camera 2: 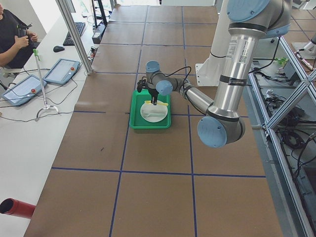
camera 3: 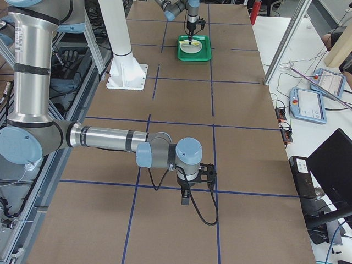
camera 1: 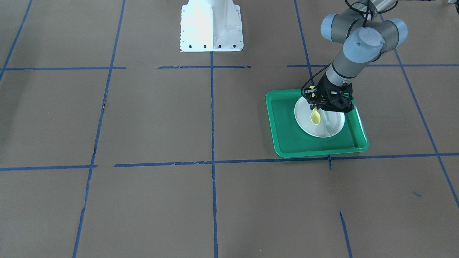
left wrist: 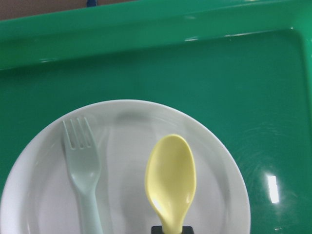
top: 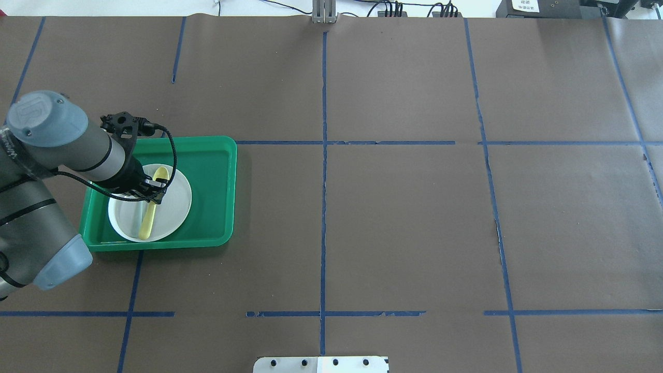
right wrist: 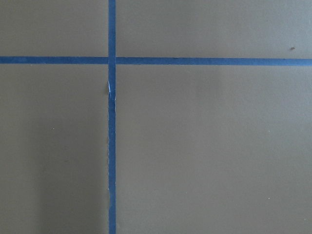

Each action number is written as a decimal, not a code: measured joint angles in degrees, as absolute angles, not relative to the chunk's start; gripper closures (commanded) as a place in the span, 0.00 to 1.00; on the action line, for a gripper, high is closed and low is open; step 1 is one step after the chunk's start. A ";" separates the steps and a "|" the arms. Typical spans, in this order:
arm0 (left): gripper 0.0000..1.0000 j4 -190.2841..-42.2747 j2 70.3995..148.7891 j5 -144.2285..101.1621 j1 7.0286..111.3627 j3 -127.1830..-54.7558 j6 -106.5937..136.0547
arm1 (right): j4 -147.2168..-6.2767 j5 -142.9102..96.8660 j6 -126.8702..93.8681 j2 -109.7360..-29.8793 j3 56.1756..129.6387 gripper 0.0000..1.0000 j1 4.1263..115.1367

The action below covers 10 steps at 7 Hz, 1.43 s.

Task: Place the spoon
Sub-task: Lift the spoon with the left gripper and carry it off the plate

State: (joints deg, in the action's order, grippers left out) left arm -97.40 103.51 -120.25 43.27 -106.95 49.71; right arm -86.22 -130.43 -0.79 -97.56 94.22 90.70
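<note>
The yellow spoon (camera 1: 315, 115) is held by its handle in my left gripper (camera 1: 316, 106), which is shut on it. The spoon hangs a little above a white plate (camera 1: 305, 123), bowl pointing away from the robot. The plate sits in a green tray (camera 1: 287, 138). A pale grey-green fork (camera 1: 328, 126) lies on the plate beside the spoon. In the left wrist view the spoon (left wrist: 171, 180) is to the right of the fork (left wrist: 84, 168), over the plate (left wrist: 126, 141). My right gripper (camera 3: 186, 197) shows only in the exterior right view, far from the tray; I cannot tell whether it is open or closed.
The tray (top: 212, 171) lies on the robot's left side of the brown table marked with blue tape lines (top: 323, 155). The white robot base (camera 1: 211, 27) stands at the table's middle edge. The right wrist view shows only bare table.
</note>
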 measured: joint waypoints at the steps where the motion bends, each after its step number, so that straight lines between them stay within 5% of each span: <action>1: 1.00 -92.77 104.86 -120.55 44.69 -109.00 48.22 | -86.22 -130.43 -0.79 -97.56 94.22 0.00 90.70; 4: 1.00 -90.08 111.77 -122.92 45.30 -105.74 53.12 | -86.20 -130.43 -0.79 -97.56 94.22 0.00 90.70; 9: 1.00 -105.50 114.94 -122.94 41.21 -92.59 62.81 | -86.18 -130.43 -0.79 -97.56 94.22 0.00 90.70; 10: 0.81 -105.92 115.00 -122.90 40.73 -91.90 62.90 | -86.20 -130.43 -0.79 -97.56 94.22 0.00 90.70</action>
State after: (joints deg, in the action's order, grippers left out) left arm -105.92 115.00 -122.90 40.73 -91.90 62.90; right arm -86.20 -130.43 -0.79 -97.56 94.22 90.70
